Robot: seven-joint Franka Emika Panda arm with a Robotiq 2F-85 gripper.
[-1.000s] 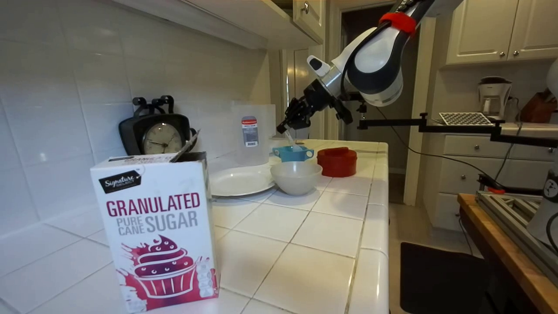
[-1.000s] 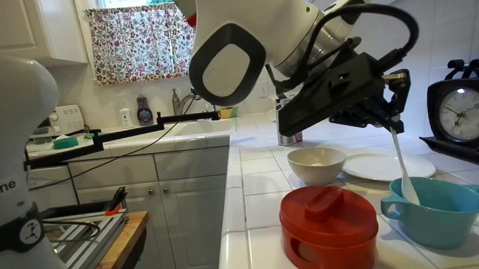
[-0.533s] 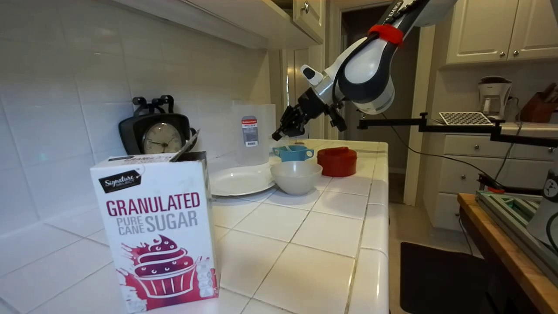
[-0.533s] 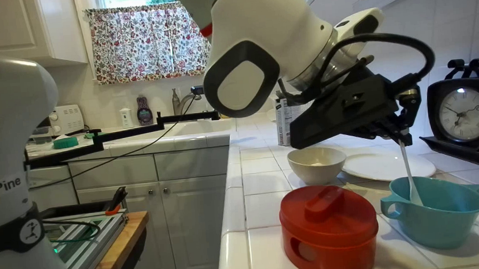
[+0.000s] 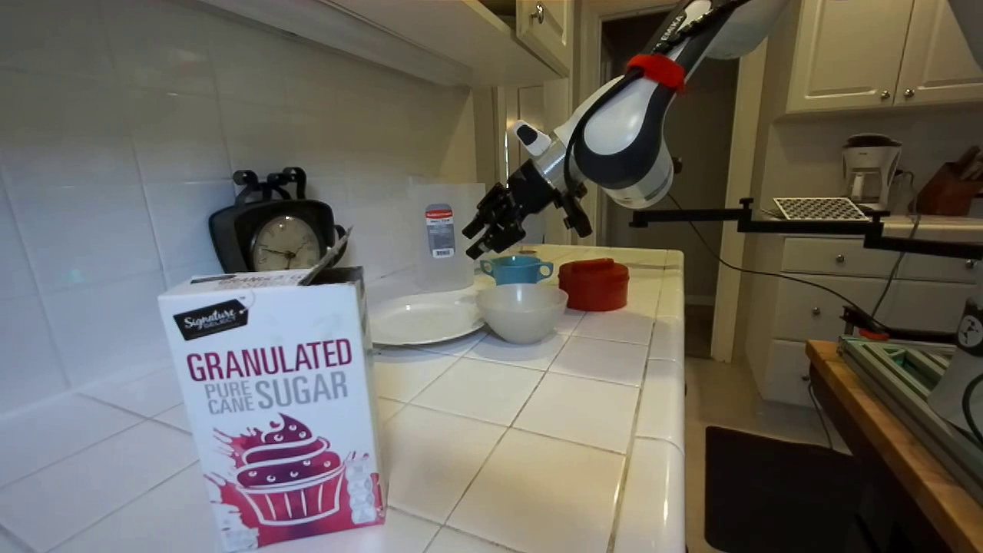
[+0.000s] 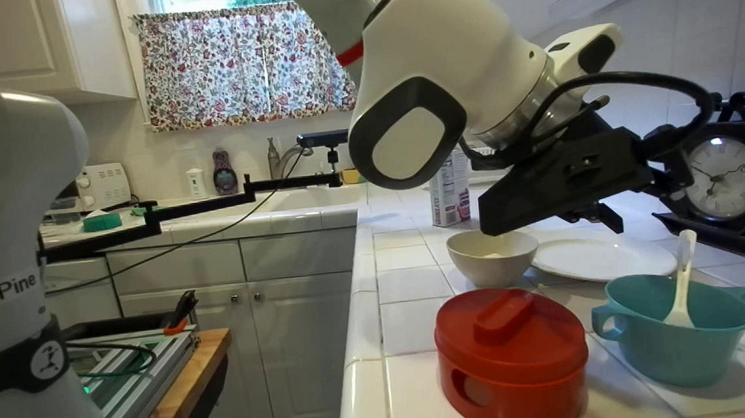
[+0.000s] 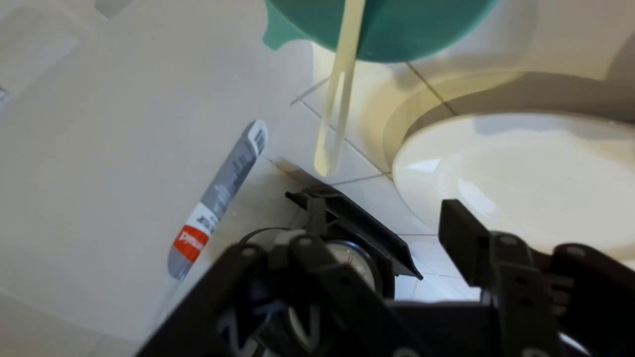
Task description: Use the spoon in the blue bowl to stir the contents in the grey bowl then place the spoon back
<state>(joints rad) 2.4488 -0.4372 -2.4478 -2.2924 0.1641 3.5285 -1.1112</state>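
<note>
White-tile cntr [image 5: 499, 399] (blue bowl [image 6: 684, 354] atop) | floral curtain [image 6: 225, 68] | blk flr mat [image 5: 776, 484]

In the wrist view, beyond the parted jaws, the blue bowl [image 7: 412, 27] and spoon [image 7: 346, 59] are cut off at the top; the clock [image 7: 358, 260] is partly covered by the jaws. In an exterior view, below the jaws, the spoon's tip is hidden by the blue bowl; the grey bowl's [image 6: 482, 272] contents [image 6: 494, 255] are too small to identify.

White spoon [image 6: 682, 281] head-down in upright blue bowl [image 6: 678, 355], handle tilted up, clear below the hand [image 5: 470, 243]. Grey bowl [image 6: 489, 270] also upright, below hand, pale contents [image 6: 494, 255].
</note>
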